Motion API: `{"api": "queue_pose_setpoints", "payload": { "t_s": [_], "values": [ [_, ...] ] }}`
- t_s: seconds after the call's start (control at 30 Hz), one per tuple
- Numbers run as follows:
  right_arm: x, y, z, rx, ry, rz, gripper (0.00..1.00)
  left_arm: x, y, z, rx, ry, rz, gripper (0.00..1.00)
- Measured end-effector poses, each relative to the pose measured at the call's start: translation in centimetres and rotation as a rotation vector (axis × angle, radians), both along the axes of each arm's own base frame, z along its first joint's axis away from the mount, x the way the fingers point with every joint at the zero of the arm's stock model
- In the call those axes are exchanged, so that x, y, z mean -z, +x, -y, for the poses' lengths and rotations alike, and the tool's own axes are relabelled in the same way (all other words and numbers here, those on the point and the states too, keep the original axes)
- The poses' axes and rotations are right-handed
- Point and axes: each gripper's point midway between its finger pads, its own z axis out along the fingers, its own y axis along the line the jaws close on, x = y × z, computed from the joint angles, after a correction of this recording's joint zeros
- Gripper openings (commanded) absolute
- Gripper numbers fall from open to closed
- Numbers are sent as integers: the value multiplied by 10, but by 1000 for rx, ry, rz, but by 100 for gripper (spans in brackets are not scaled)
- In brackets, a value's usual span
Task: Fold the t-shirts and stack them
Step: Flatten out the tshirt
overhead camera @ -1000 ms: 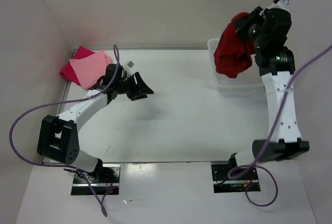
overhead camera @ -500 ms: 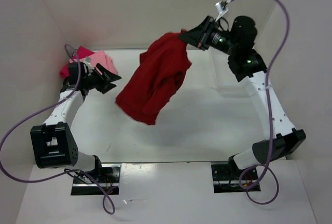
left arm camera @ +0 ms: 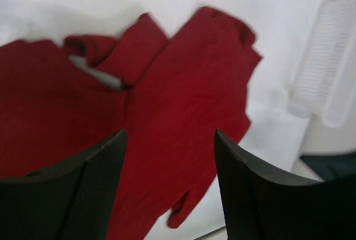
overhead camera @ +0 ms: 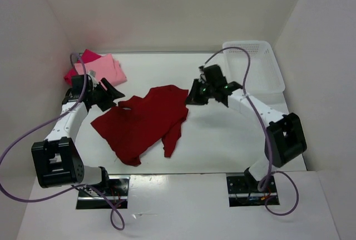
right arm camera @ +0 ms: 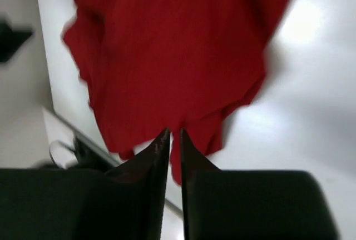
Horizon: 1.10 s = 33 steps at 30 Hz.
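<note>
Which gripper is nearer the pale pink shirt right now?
Left. The left gripper is just on the near side of the pale pink shirt. The right gripper is well off to the right, at the right edge of the dark red shirt.

dark red shirt (overhead camera: 144, 120) left midair — now sprawls on table (overhead camera: 222, 134).

Right wrist view is motion-smeared: dark red shirt (right arm camera: 178, 45) runs off the top edge, hem detail lost. Left wrist view is soft too: shirt cut at left and bottom, basket (left arm camera: 325, 79) clipped at right. Top view: crimson-pink shirt (overhead camera: 74, 75) mostly buried under pale pink shirt (overhead camera: 105, 68); right gripper (overhead camera: 194, 93) jaws too small to read there.
</note>
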Motion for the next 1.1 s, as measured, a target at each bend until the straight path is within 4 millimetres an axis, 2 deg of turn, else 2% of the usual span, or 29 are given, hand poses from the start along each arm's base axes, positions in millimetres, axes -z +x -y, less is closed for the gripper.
{"api": "queue_pose_setpoints", "payload": {
  "t_s": [0.03,0.1,0.13,0.17,0.23,0.3,0.37,0.47,0.5,0.53,0.6,0.63,0.67,0.73,0.77,0.83,0.9,0.97,1.1],
  "values": [
    [5,-23,-17,-56,-6,-9,14,7,-5,-2,0,15,-21,72],
    [20,-64,-46,-158,-23,-33,20,19,-14,-4,-1,35,-64,74],
    [30,-84,-57,-209,-37,-53,27,23,-17,-4,3,45,-77,75],
    [44,-103,-65,-248,-56,-80,43,26,-20,-3,9,52,-90,75],
    [73,-127,-63,-269,-106,-144,50,31,-22,-1,23,67,-104,76],
    [97,-135,-51,-246,-157,-197,54,39,-26,7,51,85,-124,76],
    [113,-136,-44,-223,-183,-238,54,53,-33,18,84,97,-162,75],
    [127,-135,-47,-219,-189,-267,54,78,-50,36,140,112,-245,71],
    [130,-136,-49,-225,-186,-277,48,86,-54,41,153,119,-271,68],
    [134,-137,-51,-231,-184,-285,38,93,-58,46,171,126,-296,56],
    [141,-137,-54,-231,-182,-299,33,108,-66,59,210,139,-335,45],
    [142,-137,-55,-228,-179,-307,18,114,-70,64,228,145,-352,39],
    [143,-136,-56,-230,-176,-307,11,119,-72,69,244,149,-364,26],
    [143,-133,-58,-220,-173,-300,0,131,-79,78,275,159,-393,15],
    [142,-131,-58,-212,-175,-295,0,136,-81,80,280,162,-408,5],
    [139,-124,-54,-184,-179,-280,0,141,-82,82,278,157,-428,0],
    [131,-112,-43,-143,-178,-267,0,139,-76,82,272,163,-419,0],
    [118,-90,-21,-70,-166,-239,0,133,-62,81,260,179,-393,0],
    [80,-25,49,163,-138,-138,0,109,-9,81,229,192,-295,0]
  ]
}}
